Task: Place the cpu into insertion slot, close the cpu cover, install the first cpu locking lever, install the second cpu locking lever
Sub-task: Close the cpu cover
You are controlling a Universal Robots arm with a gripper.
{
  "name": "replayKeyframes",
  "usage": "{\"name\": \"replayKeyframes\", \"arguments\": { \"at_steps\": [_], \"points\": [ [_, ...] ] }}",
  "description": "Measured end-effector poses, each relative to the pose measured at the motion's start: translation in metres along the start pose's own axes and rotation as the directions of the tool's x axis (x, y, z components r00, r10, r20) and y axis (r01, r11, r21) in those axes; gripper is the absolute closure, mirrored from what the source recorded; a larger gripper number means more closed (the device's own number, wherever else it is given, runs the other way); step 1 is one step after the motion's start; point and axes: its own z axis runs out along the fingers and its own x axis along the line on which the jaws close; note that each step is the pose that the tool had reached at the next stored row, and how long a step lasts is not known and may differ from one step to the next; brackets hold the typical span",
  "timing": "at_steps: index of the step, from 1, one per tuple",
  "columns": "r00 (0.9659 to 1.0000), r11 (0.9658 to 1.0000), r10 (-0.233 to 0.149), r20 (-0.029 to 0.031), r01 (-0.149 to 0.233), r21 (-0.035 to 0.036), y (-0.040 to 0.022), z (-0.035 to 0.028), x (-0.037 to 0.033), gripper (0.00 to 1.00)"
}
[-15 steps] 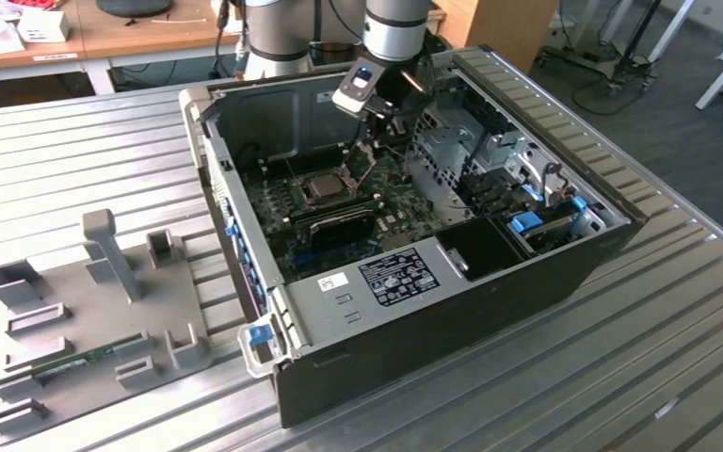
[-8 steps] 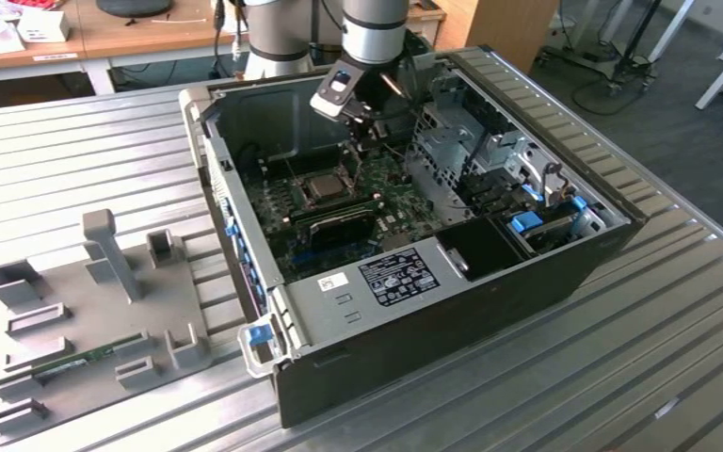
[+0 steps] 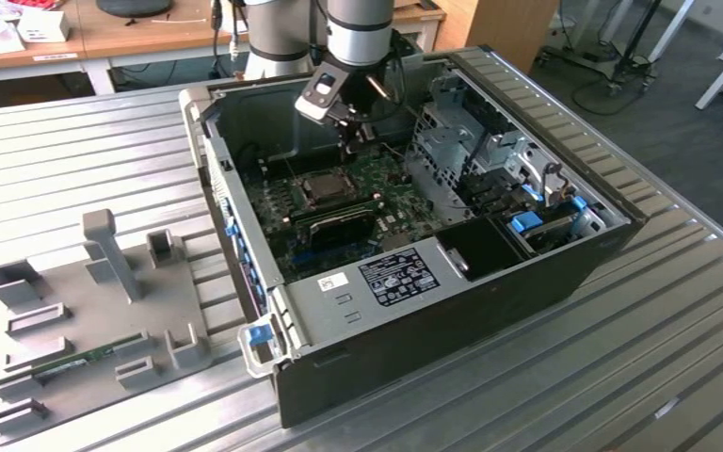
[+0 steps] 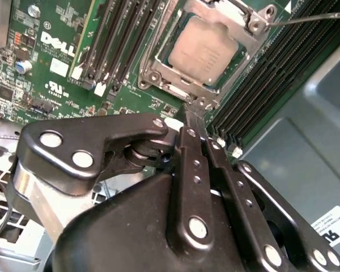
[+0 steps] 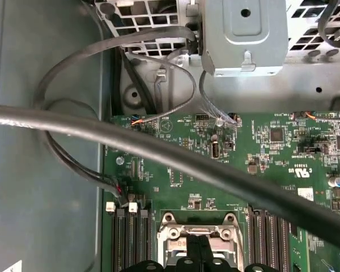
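The cpu [image 4: 207,48], a silvery square chip, lies in the insertion slot [image 3: 324,188] on the green motherboard [image 4: 56,73]. The cpu cover [image 4: 188,89], a thin metal frame, lies flat around the chip. A thin lever rod [image 4: 311,18] sticks out from one corner of the frame. My gripper [image 4: 197,113] is shut with nothing held, its black fingers [image 4: 190,153] pressed together. Its tips are at the cover's near edge tab. In the first wrist view my gripper [image 5: 196,249] points at the socket frame [image 5: 195,226]. In the exterior view my gripper [image 3: 357,139] hangs inside the case, just above the slot.
The open black computer case [image 3: 462,311] lies on a slatted metal table [image 3: 663,377]. Long black memory slots [image 4: 116,45] flank the socket on both sides. A thick grey cable [image 5: 158,147] crosses above the board. A drive cage [image 3: 462,151] is close to the arm. A grey fixture tray [image 3: 86,311] sits at the exterior view's left.
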Motion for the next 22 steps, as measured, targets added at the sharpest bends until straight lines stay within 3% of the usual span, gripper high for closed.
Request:
{"name": "replayKeyframes", "arguments": {
  "at_steps": [5,6,9,10,15,22],
  "points": [
    [1.0,1.0,0.0,0.0009,0.0,0.0008,0.0,0.0001,0.0,0.89],
    [1.0,1.0,0.0,0.0008,0.0,0.0076,-0.0001,0.0006,0.0,0.89],
    [1.0,0.9993,0.001,0.0016,-0.001,0.0377,-0.0001,0.0016,0.0,0.89],
    [1.0,0.9991,0.001,0.0018,-0.001,0.0424,-0.0002,0.0017,-0.0001,0.89],
    [1.0,0.9989,0.0,0.0018,0.0,0.0463,-0.0016,0.0017,-0.0001,0.89],
    [1.0,0.9989,-0.003,0.0016,0.003,0.0464,-0.0237,0.0033,-0.0008,0.89]
  ]
}}
